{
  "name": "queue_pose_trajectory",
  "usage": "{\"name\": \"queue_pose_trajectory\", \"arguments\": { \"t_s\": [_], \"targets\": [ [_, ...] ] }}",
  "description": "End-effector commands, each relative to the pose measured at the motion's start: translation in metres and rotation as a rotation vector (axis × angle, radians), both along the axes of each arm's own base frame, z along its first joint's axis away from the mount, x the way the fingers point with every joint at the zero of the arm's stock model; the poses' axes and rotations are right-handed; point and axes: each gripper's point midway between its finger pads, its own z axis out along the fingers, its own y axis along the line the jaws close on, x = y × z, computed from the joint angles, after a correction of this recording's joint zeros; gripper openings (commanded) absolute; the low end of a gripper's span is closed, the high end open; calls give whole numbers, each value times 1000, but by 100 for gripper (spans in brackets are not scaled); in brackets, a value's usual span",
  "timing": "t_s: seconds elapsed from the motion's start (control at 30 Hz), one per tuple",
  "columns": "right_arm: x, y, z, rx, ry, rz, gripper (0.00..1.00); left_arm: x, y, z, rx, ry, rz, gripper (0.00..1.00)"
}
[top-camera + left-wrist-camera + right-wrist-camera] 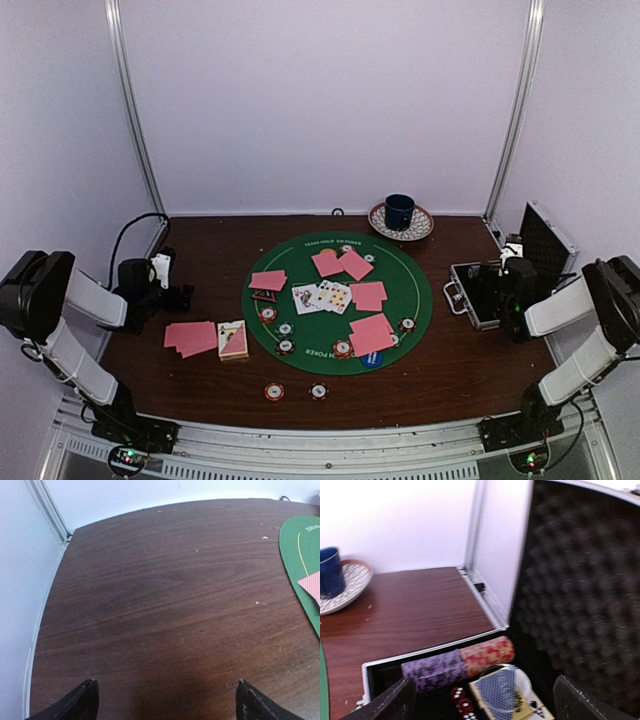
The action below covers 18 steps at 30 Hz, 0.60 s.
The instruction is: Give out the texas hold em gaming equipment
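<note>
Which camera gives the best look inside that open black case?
The right wrist view: it looks into the case, showing purple and red chips and a card deck. The top external view shows it small, partly behind the right arm. The left wrist view misses it.

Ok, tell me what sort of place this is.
Probably a lab robot cell dressed as a poker table: white walls enclose a wooden table with a green mat, cards and chips.

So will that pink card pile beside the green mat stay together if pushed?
Probably not. The pink cards lie fanned and loose, so they'd likely slide apart. They look thin and flat on the table, probably hard to pinch.
</note>
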Motion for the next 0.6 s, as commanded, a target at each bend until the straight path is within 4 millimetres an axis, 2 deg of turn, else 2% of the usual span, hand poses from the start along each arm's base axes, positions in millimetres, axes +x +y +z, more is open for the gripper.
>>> {"name": "queue_pose_trajectory", "arguments": {
  "t_s": [0.0,0.07,0.13,0.17,0.2,0.27,0.57],
  "targets": [
    [12,27,1,-38,-67,185,100,0,12,30,-4,-195,66,97],
    [13,28,5,-47,-92,187,99,6,18,29,10,-184,96,98],
    [25,21,-4,-14,4,135,100,7,17,31,-16,-189,103,98],
    [29,15,-4,7,-9,136,99,6,17,30,-15,-186,102,98],
    [28,8,-3,33,-15,126,99,6,17,30,-15,-180,104,98],
    [26,7,-6,38,1,125,100,6,17,31,-15,-193,100,97],
    [21,28,0,-24,-49,222,100,6,17,31,-16,-192,101,98]
  ]
}}
